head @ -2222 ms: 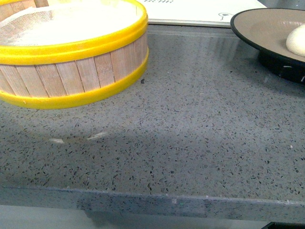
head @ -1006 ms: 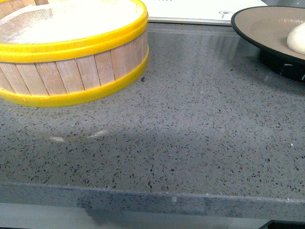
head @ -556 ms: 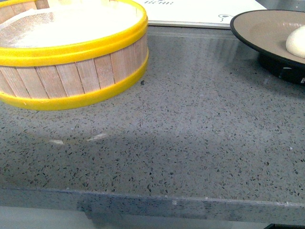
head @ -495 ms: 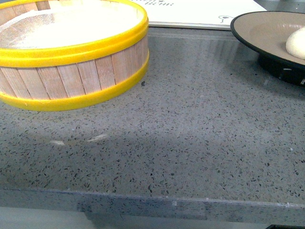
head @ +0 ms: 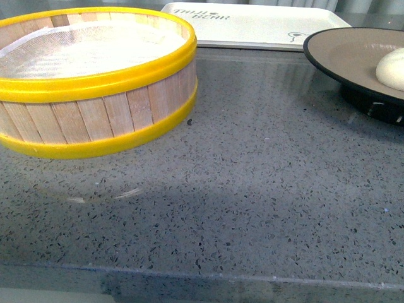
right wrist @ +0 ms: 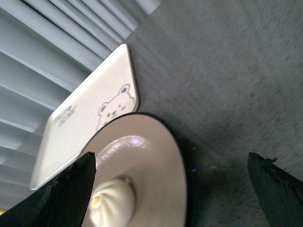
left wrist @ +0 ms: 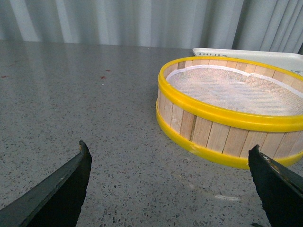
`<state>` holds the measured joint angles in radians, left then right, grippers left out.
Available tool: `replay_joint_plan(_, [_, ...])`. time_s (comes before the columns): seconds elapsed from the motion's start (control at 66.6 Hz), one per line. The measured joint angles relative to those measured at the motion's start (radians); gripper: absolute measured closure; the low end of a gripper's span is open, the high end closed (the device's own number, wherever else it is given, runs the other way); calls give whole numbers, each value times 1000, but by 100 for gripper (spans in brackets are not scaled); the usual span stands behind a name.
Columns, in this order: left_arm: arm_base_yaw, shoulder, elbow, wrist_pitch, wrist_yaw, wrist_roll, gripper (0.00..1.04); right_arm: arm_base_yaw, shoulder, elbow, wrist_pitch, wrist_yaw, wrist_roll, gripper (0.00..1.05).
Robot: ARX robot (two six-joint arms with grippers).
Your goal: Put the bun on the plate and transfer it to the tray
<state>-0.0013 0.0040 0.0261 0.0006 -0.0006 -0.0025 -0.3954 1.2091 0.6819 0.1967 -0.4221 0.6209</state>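
**A:** What's nearest?

**B:** The speckled grey desk (head: 252, 208). Both grippers are spread wide over it. The left gripper (left wrist: 168, 147) faces the yellow-rimmed steamer basket (head: 95, 113), and the right gripper (right wrist: 170, 156) faces the plate (head: 341, 50).

**A:** And the bun?

**B:** The bun (head: 392, 68) sits on the plate, which stands on the desk to the right of the basket.

**A:** The tray?

**B:** The tray (head: 252, 25) lies farthest back, flat on the desk — its corner seems just beside the plate's rim, though I can't tell whether they touch.
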Motion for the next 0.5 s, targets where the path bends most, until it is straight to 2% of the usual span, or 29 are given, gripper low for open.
replay_joint_plan(0.21, [0, 0, 0, 0, 0, 0, 7, -18, 19, 45, -129, -95, 173, 9])
replay_joint_plan(0.495, [0, 0, 0, 0, 0, 0, 7, -59, 14, 44, -220, -140, 195, 9])
